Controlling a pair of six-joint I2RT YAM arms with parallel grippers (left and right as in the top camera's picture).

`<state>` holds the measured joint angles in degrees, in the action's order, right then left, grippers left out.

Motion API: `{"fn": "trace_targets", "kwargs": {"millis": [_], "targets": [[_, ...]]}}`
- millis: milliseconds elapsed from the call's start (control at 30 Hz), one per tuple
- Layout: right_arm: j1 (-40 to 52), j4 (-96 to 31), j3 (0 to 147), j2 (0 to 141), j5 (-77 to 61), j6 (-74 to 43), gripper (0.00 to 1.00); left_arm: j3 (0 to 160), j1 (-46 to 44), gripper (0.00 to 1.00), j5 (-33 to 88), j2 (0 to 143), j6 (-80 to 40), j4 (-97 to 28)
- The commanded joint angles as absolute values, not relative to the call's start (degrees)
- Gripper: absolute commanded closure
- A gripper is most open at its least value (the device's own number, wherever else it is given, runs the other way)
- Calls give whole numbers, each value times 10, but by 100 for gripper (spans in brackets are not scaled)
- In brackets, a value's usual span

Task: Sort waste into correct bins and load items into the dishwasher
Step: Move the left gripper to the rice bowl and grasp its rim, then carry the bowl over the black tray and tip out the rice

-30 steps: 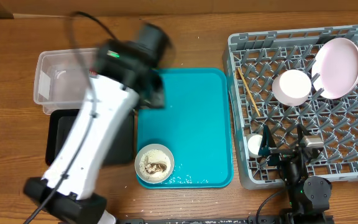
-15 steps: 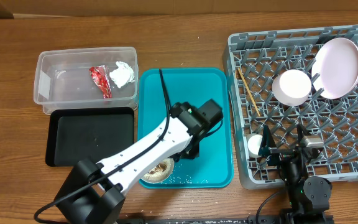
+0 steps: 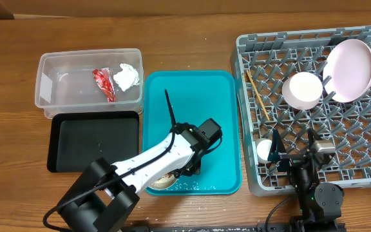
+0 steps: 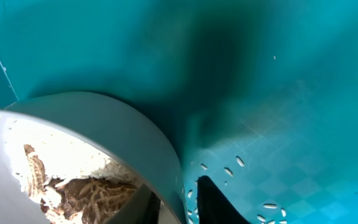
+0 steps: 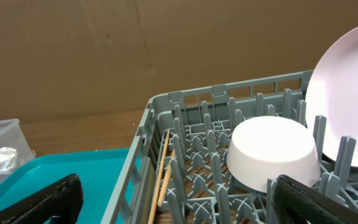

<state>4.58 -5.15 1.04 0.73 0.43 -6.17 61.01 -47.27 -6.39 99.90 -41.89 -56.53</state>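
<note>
A white bowl [image 3: 161, 182] with rice and brown scraps [image 4: 73, 186] sits at the front of the teal tray [image 3: 192, 109]. My left gripper [image 3: 187, 169] is at its right rim. In the left wrist view the fingers [image 4: 180, 190] are closing on the bowl wall [image 4: 104, 121], one inside and one outside. The red wrapper [image 3: 103, 84] and white napkin [image 3: 126, 76] lie in the clear tub [image 3: 50, 96]. The black tray [image 3: 94, 142] holds nothing. The grey rack [image 3: 250, 45] holds the pale plate [image 3: 351, 69], pinkish bowl [image 3: 303, 90], small cup [image 3: 263, 150] and chopsticks [image 3: 257, 94]. My right gripper [image 3: 293, 149] is open over the rack's front.
Loose rice grains [image 4: 272, 208] lie on the teal tray beside the bowl. The left arm stretches across the tray's front half. In the right wrist view the open fingers [image 5: 176, 205] frame the chopsticks [image 5: 163, 168] and the upturned bowl [image 5: 272, 149].
My left arm swung from over the clear tub down to the bowl's right rim, uncovering the wrapper and napkin in the tub. The right arm has not moved.
</note>
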Motion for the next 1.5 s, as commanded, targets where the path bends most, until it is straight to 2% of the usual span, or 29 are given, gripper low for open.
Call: {"fn": "trace_targets", "kwargs": {"millis": [0,333,533,667,800,967,1233,1467], "targets": [[44,-48,5,3,4,-60,0,617,-472,96,-64,999,-406,-560],[44,-48,5,3,4,-60,0,641,-471,95,-63,988,-394,-567],[44,-48,5,3,4,-60,0,655,-443,96,-16,888,-362,-568],[44,-48,5,3,4,-60,0,655,-379,96,-1,797,-332,-572],[44,-48,5,3,4,-60,0,654,-267,96,33,741,-274,-587],[44,-48,5,3,4,-60,0,640,-78,96,219,737,-153,-583],[44,-48,5,3,4,-60,0,541,220,96,590,754,76,-520],[44,-48,5,3,4,-60,0,438,317,96,773,820,219,-479]]}}
